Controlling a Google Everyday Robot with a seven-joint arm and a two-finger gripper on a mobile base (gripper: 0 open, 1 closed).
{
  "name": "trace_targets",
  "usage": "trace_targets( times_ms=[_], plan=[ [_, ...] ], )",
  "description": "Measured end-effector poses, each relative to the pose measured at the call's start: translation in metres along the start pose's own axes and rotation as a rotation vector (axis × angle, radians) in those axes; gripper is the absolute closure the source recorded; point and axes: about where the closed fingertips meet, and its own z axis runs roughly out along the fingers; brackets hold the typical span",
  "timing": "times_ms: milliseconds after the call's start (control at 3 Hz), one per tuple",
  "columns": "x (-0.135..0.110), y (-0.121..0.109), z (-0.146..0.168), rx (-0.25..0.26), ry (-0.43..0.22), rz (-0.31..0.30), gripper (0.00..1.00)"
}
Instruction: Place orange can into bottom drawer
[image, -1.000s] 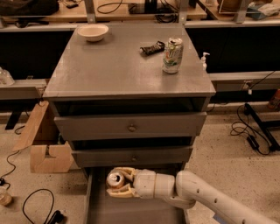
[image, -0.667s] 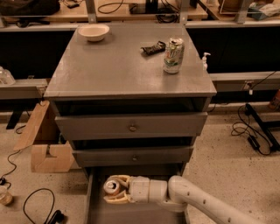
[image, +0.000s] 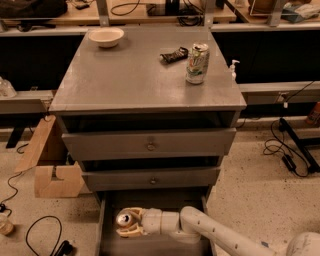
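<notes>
The orange can (image: 125, 219) shows its silver top with pull tab and stands upright in my gripper (image: 128, 223), which is shut on it. The gripper reaches in from the lower right on a white arm and holds the can inside the open bottom drawer (image: 107, 240), a wide grey tray pulled out at the foot of the grey cabinet. The can is at the drawer's left side, low over its floor. Whether it touches the floor I cannot tell.
The two upper drawers (image: 149, 145) with round knobs are closed. On the cabinet top stand a white-and-green can (image: 197, 63), a dark wrapper (image: 173, 54) and a white bowl (image: 105, 36). A cardboard piece (image: 50, 165) leans at the left. Cables lie on the floor.
The gripper with the orange can has moved left and lower into the bottom drawer. Nothing on the cabinet top has moved.
</notes>
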Motion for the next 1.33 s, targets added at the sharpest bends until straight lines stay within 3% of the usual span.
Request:
trace_targets(
  times_ms=[333, 667, 1333],
  plan=[
    [0.018, -0.005, 0.008, -0.003, -0.002, 0.031, 1.00],
    [0.050, -0.025, 0.014, 0.000, -0.021, 0.080, 1.00],
    [0.108, -0.070, 0.015, 0.017, 0.028, 0.078, 1.00]
  ],
)
